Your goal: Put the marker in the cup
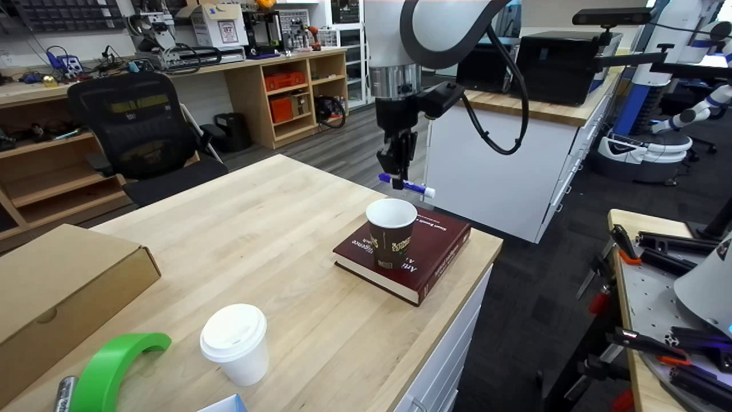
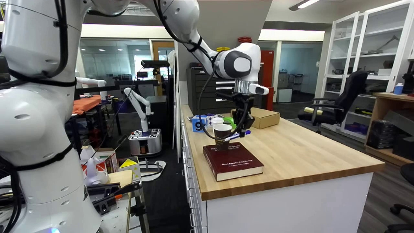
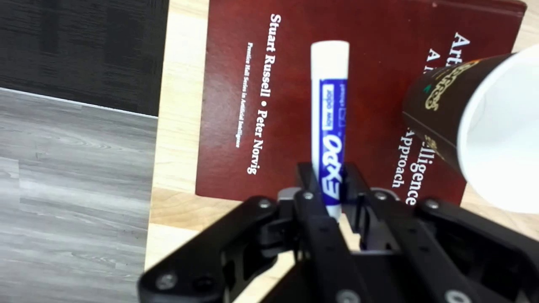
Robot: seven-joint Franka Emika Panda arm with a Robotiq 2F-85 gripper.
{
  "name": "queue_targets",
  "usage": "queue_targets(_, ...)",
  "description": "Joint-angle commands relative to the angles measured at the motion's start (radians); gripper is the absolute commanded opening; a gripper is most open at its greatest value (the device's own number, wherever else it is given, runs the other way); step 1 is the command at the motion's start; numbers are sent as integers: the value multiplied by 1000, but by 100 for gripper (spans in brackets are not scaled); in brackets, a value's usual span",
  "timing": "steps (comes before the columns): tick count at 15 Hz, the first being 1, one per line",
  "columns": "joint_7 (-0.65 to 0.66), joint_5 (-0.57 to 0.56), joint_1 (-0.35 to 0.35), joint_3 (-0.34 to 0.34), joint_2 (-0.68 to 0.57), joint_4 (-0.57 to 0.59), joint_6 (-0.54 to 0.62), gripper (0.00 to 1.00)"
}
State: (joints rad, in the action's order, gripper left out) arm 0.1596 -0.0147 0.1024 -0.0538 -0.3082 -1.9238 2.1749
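Note:
The marker (image 3: 332, 109) is blue and white with a white end. My gripper (image 3: 328, 179) is shut on it near one end and holds it in the air, nearly level. In an exterior view the gripper (image 1: 398, 183) and marker (image 1: 416, 187) are above and behind the cup. The cup (image 1: 390, 246) is dark brown with a white rim and stands upright on a red book (image 1: 437, 226). In the wrist view the cup (image 3: 446, 97) is right of the marker, and its inside looks empty. In an exterior view the marker (image 2: 232, 137) overlaps the cup (image 2: 221, 133).
A white lidded cup (image 1: 235, 337) stands on the wooden table (image 1: 257, 229). A cardboard box (image 1: 63, 286), a green arch (image 1: 111, 366) and a blue box (image 2: 200, 123) are also on the table. The book lies near the table corner. A cable loops beside the gripper.

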Motion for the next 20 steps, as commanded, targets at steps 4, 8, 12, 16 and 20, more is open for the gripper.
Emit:
queue_targets(4,26,-46,15,-3,136,-34,-15,5)
queue_targets(8,31,-55,28,-21,158,-19,-1,5)
queue_targets(12,54,-69,50,-41,154,-11,21,5)
queue_targets(16,86,-91,77,-59,150,-7,43,5)
queue_targets(20,107,-89,96,-75,145,-6,112,5)
